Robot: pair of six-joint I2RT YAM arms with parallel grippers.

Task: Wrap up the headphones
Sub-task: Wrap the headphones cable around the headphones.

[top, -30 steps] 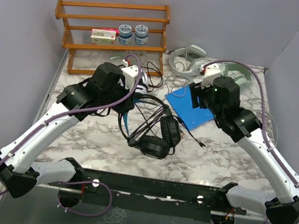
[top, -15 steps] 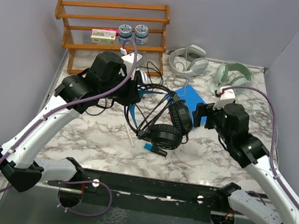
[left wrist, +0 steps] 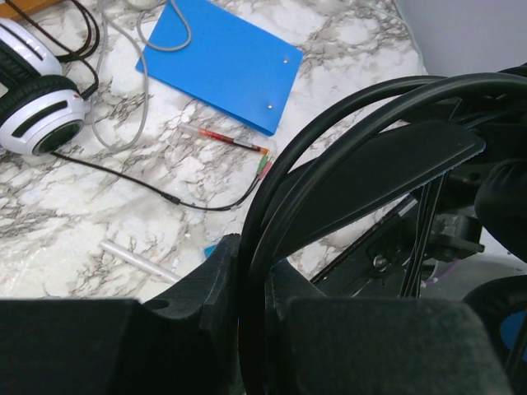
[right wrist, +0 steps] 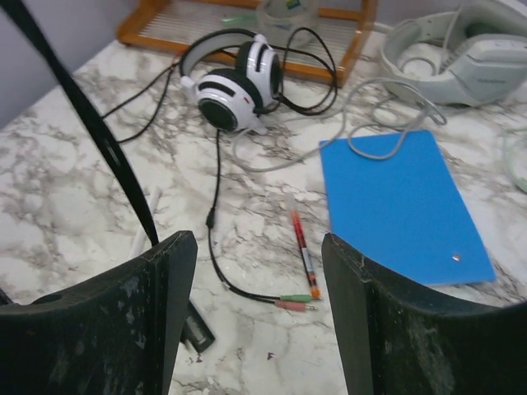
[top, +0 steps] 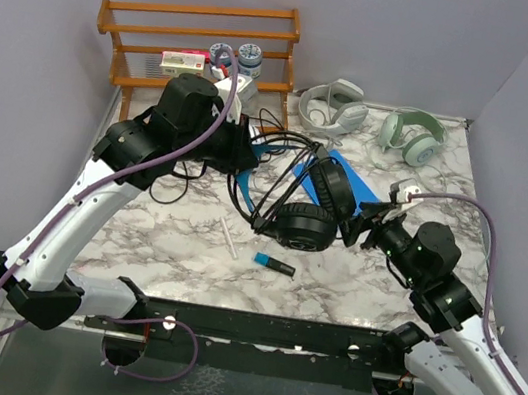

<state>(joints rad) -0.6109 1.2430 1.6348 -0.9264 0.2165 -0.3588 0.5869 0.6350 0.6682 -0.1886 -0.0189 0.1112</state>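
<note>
The black headphones are held up over the middle of the table, with the band pinched in the left claw. The right claw is spread wide beside them, and nothing is held in it. Bare marble is seen along the front edge.

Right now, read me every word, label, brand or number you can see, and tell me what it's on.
Nothing is legible.
Small box on the wooden rack: print, too small to read.
Two jar lids: patterned, blurred.
Blue folder, red pen, white-and-black headphones: no text visible.
</note>
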